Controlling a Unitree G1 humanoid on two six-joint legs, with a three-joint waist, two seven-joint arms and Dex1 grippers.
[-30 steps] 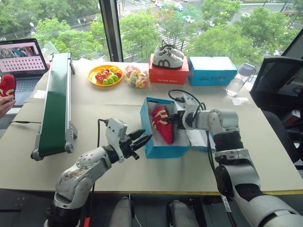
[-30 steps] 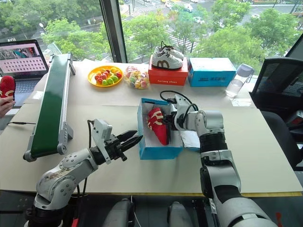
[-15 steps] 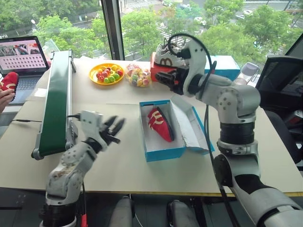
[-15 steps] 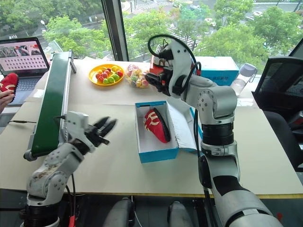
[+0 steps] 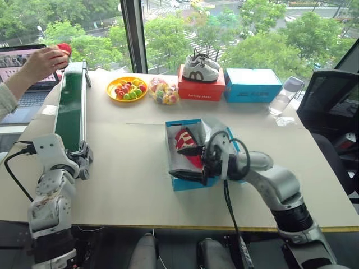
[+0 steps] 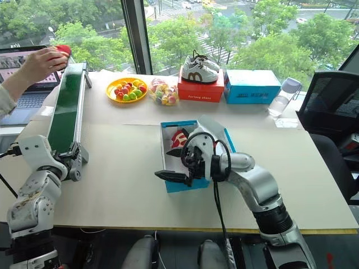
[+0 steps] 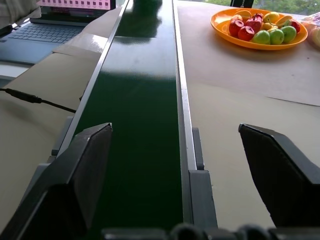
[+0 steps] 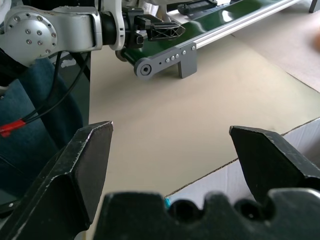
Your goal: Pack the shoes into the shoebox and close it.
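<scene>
1. Two red shoes are in view. One shoe (image 5: 185,147) lies inside the open blue shoebox (image 5: 190,180); the other red shoe (image 5: 63,48) is in a person's hand (image 5: 42,60) at the far end of the conveyor belt (image 5: 70,106).
2. There are three boxes. The task's shoebox sits mid-surface with its lid (image 5: 221,134) swung open toward the right arm's side. A red box (image 5: 201,89) and a second blue box (image 5: 252,85) stand side by side at the far edge of the surface (image 5: 129,168).
3. A pair of white-grey sneakers (image 5: 199,67) rests on the red box.
4. Also on the far side are one orange plate of fruit (image 5: 125,88), one clear bag of sweets (image 5: 162,91) and one water bottle (image 5: 282,94). One laptop (image 5: 25,78) sits beyond the conveyor.
5. The right end effector (image 6: 178,163) hangs over the near part of the shoebox, its two black fingers spread wide, gripping nothing. The packed shoe lies just behind it, inside the box, partly hidden by the wrist. The right wrist view shows the box's pale rim (image 8: 260,170) between the fingers.
6. The left end effector (image 7: 175,165) is spread wide and empty, at the near end of the conveyor, pointing along the green belt. The shoebox lies well off to its right, and the held shoe is far ahead at the belt's other end.
</scene>
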